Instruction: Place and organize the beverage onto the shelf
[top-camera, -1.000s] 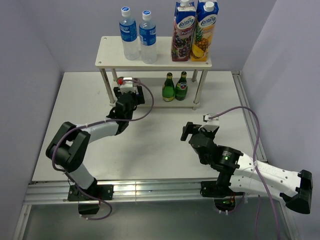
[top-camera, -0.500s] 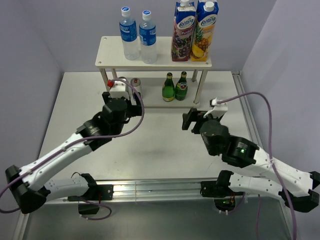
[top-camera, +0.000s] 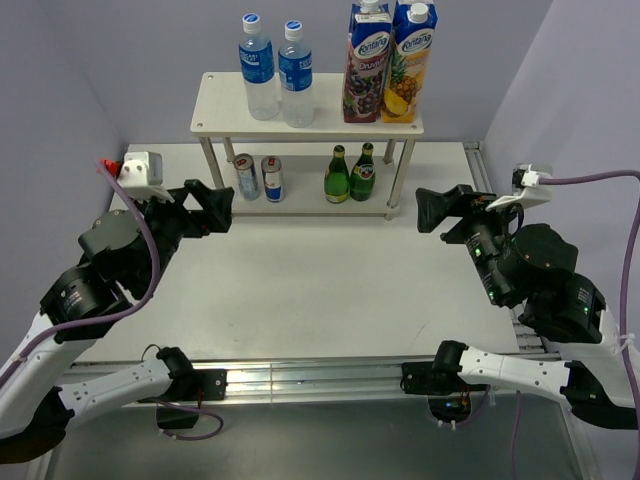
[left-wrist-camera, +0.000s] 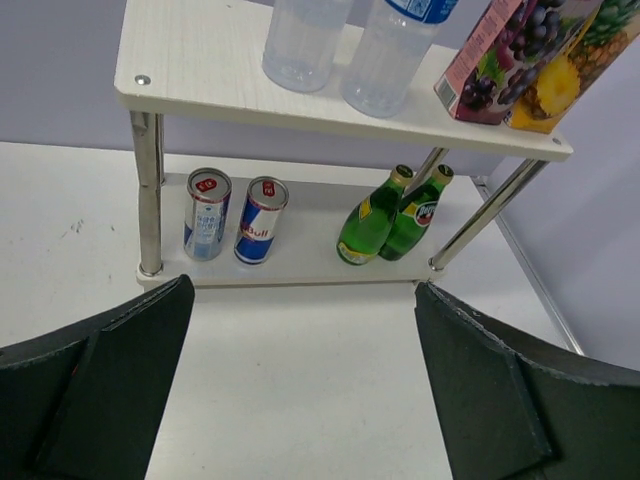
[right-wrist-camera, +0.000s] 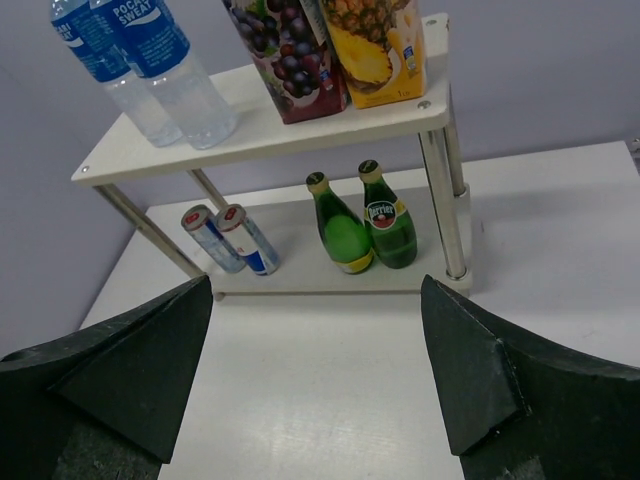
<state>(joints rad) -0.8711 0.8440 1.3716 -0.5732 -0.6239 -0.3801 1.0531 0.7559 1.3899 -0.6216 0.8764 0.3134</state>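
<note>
The small two-tier cream-white shelf with thin metal legs (top-camera: 225, 112) sits at the far middle of the white table (top-camera: 300, 290) and it's fully loaded: up top, two clear blue-labelled water bottles (top-camera: 258, 80) left, and a purple grape juice carton (top-camera: 366, 65) touching a yellow pineapple juice carton (top-camera: 410, 65) right; below, two slim cans (top-camera: 246, 177) left and two green glass bottles (top-camera: 337, 177) right. The left gripper (top-camera: 222, 210) hangs near-left of it, jaws spread wide with nothing in them, and the right gripper (top-camera: 425, 210) is the same deal on the right, released and empty
</note>
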